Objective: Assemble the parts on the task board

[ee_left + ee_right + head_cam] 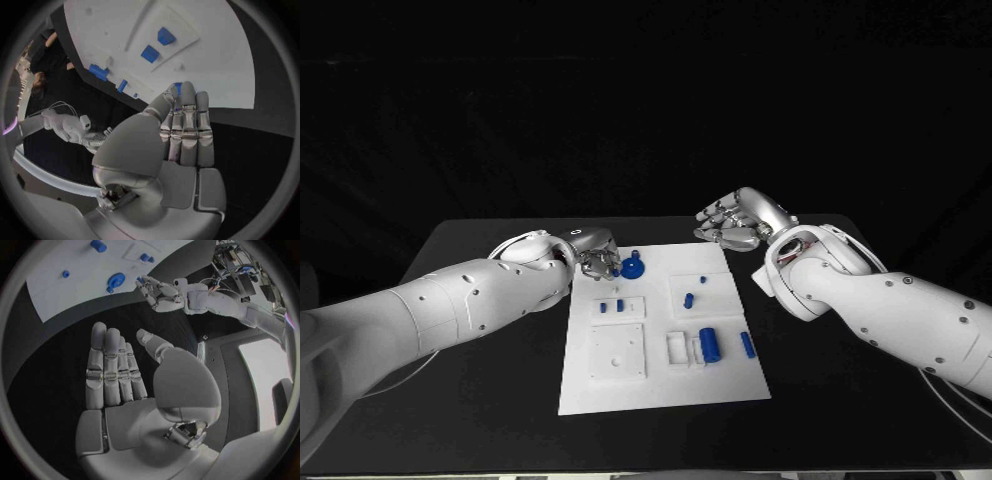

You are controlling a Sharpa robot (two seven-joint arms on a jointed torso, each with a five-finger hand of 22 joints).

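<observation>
- My left hand (596, 256) sat just left of centre in the head view, at the far left corner of the task board (733, 385). In its own wrist view its fingers (187, 125) were bent toward the thumb and pressed side by side, with a bit of blue showing between the fingertips; I could not tell whether it was pinching a small part or only hovering in front of one.
- My right hand (740, 222) hung right of centre in the upper half of the head view, beyond the board's far right corner, over the black table (473, 250). Its fingers (109, 365) lay flat and extended, palm bare, holding nothing.
- Just beside the left hand's fingertips stood a round blue knob part (633, 267) near the board's far edge; the right wrist view showed it as a disc (115, 280) close to the left hand.
- Further down the frame, two small blue pieces (610, 307) sat in a raised block left of centre, one short piece (689, 298) stood mid-board, and a larger blue cylinder (710, 344) and a slim piece (747, 345) lay toward the lower right.
- I judged the assembly early: several parts looked loose, the square plate (617, 352) at lower left was unfilled, and most fitting remained.
</observation>
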